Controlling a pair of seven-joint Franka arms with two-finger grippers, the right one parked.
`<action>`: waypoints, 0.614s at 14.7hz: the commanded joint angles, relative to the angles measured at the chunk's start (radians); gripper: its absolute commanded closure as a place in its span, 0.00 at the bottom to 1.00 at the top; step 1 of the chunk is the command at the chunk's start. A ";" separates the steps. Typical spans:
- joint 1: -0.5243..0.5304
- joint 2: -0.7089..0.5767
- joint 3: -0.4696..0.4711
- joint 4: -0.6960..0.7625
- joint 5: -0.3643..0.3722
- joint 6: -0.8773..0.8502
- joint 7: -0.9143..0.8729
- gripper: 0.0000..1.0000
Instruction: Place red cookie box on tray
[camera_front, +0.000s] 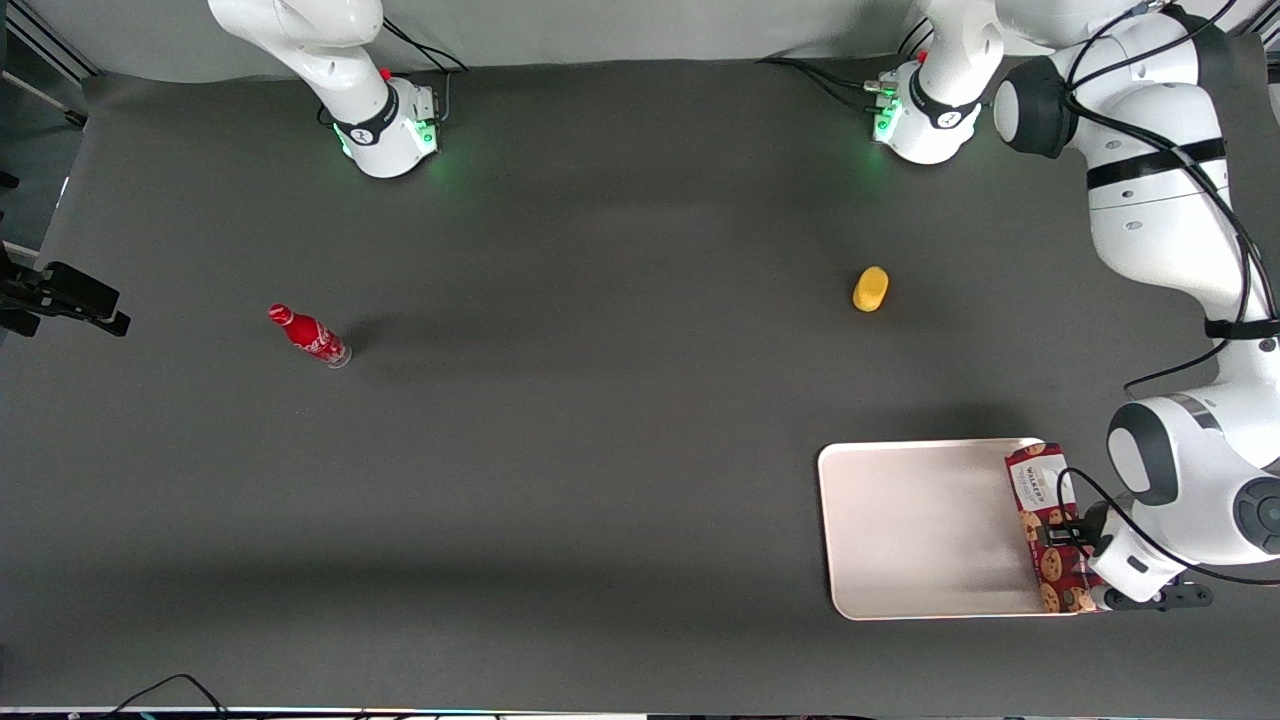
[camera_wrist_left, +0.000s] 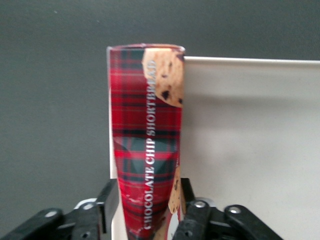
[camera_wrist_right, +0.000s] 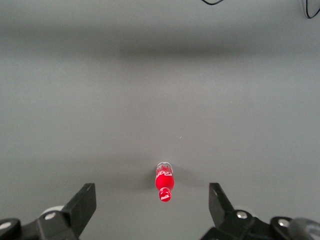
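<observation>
The red cookie box (camera_front: 1043, 520) is a long dark-red plaid carton with cookie pictures and a white label at the end farther from the front camera. It sits on its narrow side along the rim of the tray (camera_front: 920, 530) that faces the working arm's end of the table. In the left wrist view the box (camera_wrist_left: 147, 130) runs lengthwise away from the camera, over the tray's rim (camera_wrist_left: 250, 61). My gripper (camera_front: 1068, 534) (camera_wrist_left: 149, 210) is shut on the box near its middle, one black finger (camera_wrist_left: 111, 200) against each long face. Whether the box touches the tray I cannot tell.
A yellow oval object (camera_front: 870, 289) lies on the dark table, farther from the front camera than the tray. A small red soda bottle (camera_front: 310, 337) (camera_wrist_right: 164, 182) lies toward the parked arm's end. A black device (camera_front: 62, 295) juts in at that end.
</observation>
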 joint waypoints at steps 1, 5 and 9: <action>0.016 -0.137 0.000 -0.126 0.005 0.036 0.000 0.00; 0.010 -0.270 -0.005 -0.186 0.005 -0.073 -0.014 0.00; -0.002 -0.420 -0.003 -0.186 0.031 -0.243 -0.018 0.00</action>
